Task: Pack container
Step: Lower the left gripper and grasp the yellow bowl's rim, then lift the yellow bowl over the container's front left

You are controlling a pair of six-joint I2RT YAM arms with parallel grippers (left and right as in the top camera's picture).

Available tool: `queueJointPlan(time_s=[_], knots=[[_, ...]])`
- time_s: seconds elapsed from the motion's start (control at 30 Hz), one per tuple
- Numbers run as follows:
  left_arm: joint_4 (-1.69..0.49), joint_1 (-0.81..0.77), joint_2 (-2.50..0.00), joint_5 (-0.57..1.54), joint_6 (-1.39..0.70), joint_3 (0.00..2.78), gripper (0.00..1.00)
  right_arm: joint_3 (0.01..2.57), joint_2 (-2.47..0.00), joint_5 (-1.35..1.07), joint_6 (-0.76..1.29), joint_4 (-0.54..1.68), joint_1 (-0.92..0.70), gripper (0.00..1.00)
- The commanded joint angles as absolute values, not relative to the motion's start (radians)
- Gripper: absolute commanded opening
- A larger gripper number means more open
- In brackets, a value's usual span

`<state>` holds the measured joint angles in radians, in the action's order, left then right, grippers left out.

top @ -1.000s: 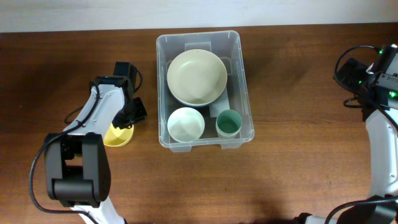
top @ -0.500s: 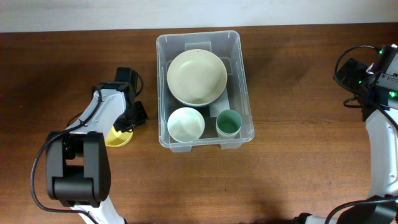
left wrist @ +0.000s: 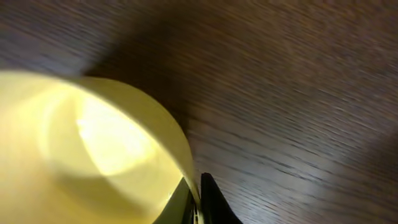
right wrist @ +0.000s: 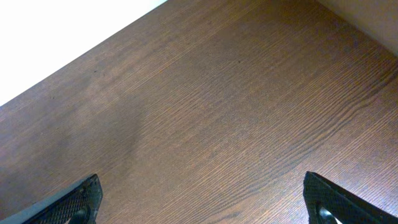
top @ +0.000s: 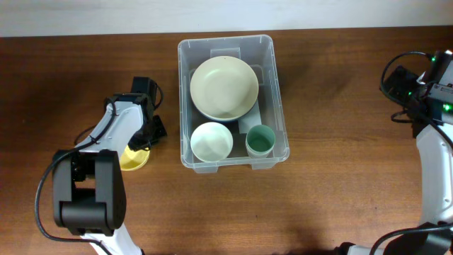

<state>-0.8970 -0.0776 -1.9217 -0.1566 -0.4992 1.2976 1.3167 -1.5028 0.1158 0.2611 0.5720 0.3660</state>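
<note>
The clear plastic container point(top: 277, 106) stands at the table's middle. It holds a large cream bowl point(top: 224, 87), a small white bowl point(top: 211, 141) and a green cup point(top: 260, 139). A yellow bowl point(top: 134, 158) sits on the table left of the container. My left gripper point(top: 144, 142) is shut on the yellow bowl's rim; in the left wrist view the two fingers point(left wrist: 198, 200) pinch the yellow wall point(left wrist: 93, 149). My right gripper point(right wrist: 202, 202) is open and empty over bare wood at the far right; its arm point(top: 425, 85) shows in the overhead view.
The wooden table point(top: 340, 191) spreads around the container. A pale wall strip runs along the table's far edge point(top: 318, 14). The left arm's base point(top: 85, 198) stands at the front left.
My left gripper has shifted slightly toward the front over the yellow bowl's rim. The right arm has not moved.
</note>
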Motion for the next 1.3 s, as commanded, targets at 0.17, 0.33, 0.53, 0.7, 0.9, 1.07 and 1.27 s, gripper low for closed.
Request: queueJointPlan(time_s=[0.17, 0.33, 0.53, 0.7, 0.9, 1.07, 1.27], knots=[[-0.897, -0.073, -1.929, -0.230, -0.490, 1.320, 0.01, 1.327, -1.497, 0.125, 0.262, 0.570, 0.368, 0.99], [-0.902, -0.073, -1.898, -0.229, -0.454, 1.403, 0.01, 1.327, -1.497, 0.125, 0.262, 0.570, 0.368, 0.99], [-0.908, -0.086, -1.784, -0.224, -0.424, 1.509, 0.01, 1.327, -1.497, 0.125, 0.262, 0.570, 0.368, 0.99], [-0.908, -0.147, -1.644, -0.223, -0.380, 1.551, 0.01, 1.327, -1.497, 0.125, 0.262, 0.571, 0.368, 0.99], [-0.905, -0.272, -1.508, -0.224, -0.361, 1.551, 0.00, 1.327, -1.497, 0.125, 0.262, 0.570, 0.368, 0.99], [-0.918, -0.395, -1.466, -0.221, -0.361, 1.551, 0.01, 1.327, -1.497, 0.125, 0.262, 0.570, 0.368, 0.99], [-0.963, -0.539, -1.483, -0.168, -0.361, 1.551, 0.00, 1.327, -1.497, 0.125, 0.262, 0.570, 0.368, 0.99]])
